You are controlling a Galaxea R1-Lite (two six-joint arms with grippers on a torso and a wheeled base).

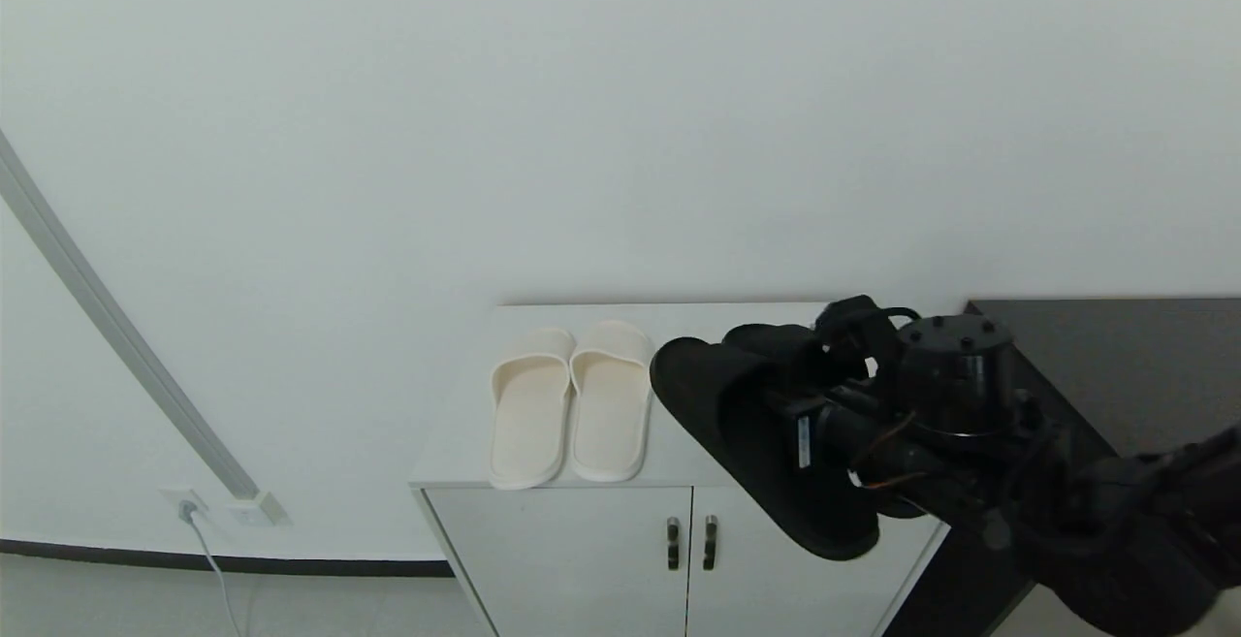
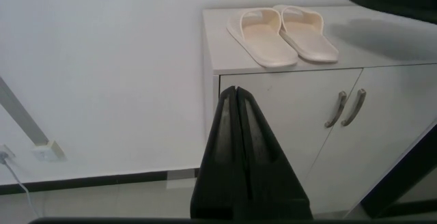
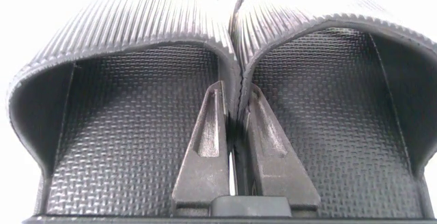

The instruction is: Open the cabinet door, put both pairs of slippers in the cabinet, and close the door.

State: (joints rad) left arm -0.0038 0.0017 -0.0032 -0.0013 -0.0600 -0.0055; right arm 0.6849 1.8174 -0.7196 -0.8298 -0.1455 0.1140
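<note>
A white cabinet (image 1: 562, 559) stands against the wall with both doors shut, its two dark handles (image 1: 689, 542) side by side at the centre. A cream pair of slippers (image 1: 570, 404) lies on its top towards the left. My right gripper (image 1: 805, 395) is shut on the black pair of slippers (image 1: 766, 443), held tilted above the top's right part, one end hanging past the front edge. In the right wrist view the fingers (image 3: 205, 156) pinch both inner strap edges together. My left gripper (image 2: 237, 94) is shut on nothing, held out before the cabinet's left side (image 2: 287, 121).
A dark table (image 1: 1115, 346) adjoins the cabinet on the right. On the wall to the left are a slanted grey cable duct (image 1: 107, 317) and a socket with a plugged-in cable (image 1: 184, 504). Bare floor lies left of the cabinet.
</note>
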